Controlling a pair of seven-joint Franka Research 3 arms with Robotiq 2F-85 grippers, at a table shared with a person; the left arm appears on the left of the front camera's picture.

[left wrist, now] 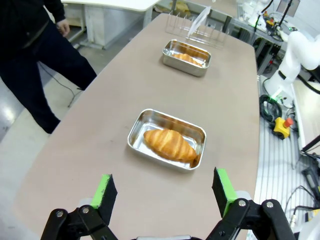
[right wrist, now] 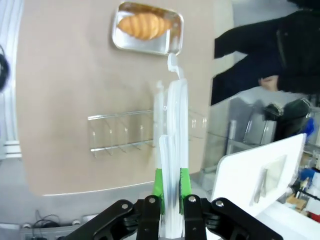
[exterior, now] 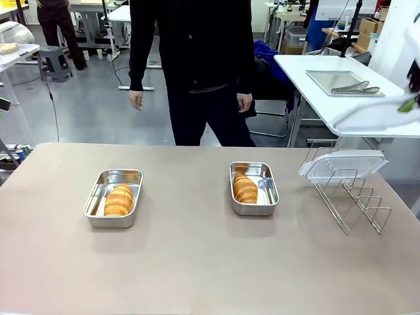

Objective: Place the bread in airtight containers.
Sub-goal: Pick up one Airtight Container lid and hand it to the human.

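**Lid Aloft, Both Croissants Already Panned**

The right gripper (right wrist: 171, 186) is clamped on a clear lid (right wrist: 175, 115), carried edge-on high above the table (exterior: 197, 262), out toward three o'clock. The left croissant (exterior: 119, 200) lies in the left pan (exterior: 115, 177) at nine o'clock of the table's centre. The right croissant (exterior: 245, 189) lies in the right pan (exterior: 268, 190) near one o'clock. The left gripper (left wrist: 164, 192) hovers with jaws wide and empty, the left pan at its twelve o'clock. A spare lid (exterior: 344, 164) rests on the wire rack (exterior: 361, 210) at three o'clock of the right pan.

Capping well likely means turning the lid flat, squaring its rounded corners to a pan's rim, lowering it level and letting go only once it is seated; a tilted lid could catch a croissant's ridge. Which pan it is bound for cannot be told. The lid's clips are unreadable edge-on, and in the front view the right gripper is a blur cut by the frame edge. A person (exterior: 197, 65) stands at twelve o'clock, hands down.
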